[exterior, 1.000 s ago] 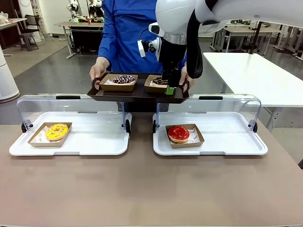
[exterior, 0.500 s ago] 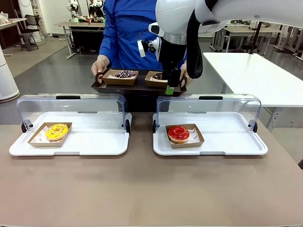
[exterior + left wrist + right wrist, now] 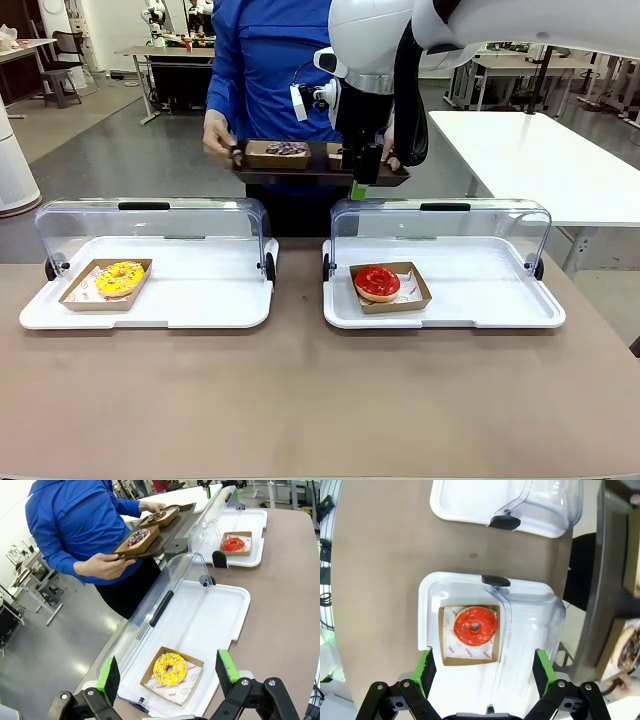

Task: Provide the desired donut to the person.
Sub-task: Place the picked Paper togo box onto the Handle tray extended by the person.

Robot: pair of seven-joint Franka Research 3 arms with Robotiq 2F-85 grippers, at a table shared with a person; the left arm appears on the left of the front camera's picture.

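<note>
A: Task's thing first. Two dark chocolate-glazed sprinkled donuts in brown paper trays, left one [image 3: 287, 149] and right one [image 3: 157, 516], sit on a dark rectangular serving tray [image 3: 300, 171] held in the person's [image 3: 262, 70] hands beyond the counter's far edge.

B: So delivered?

A: My reading: the handover looks done, tray carried in both hands. I can't tell which donut was the wanted one.

B: What remains on the counter?

A: Yellow-iced sprinkled donut [image 3: 120, 277] in a cardboard tray at the near left corner of the left white display tray [image 3: 200, 310]. Red-glazed ring donut [image 3: 377, 282] in cardboard near the front left of the right white display tray [image 3: 500, 310]. Both clear hinged lids, left [image 3: 150, 228] and right [image 3: 445, 228], stand open at the trays' far edges.

B: Fingers?

A: Left gripper [image 3: 170, 672]: fingers wide, empty, off to the left of the yellow donut. Right gripper [image 3: 482, 672]: fingers wide, empty, high over the red one.

B: Left to do?

A: Probably only lowering the lids, if anything.
</note>
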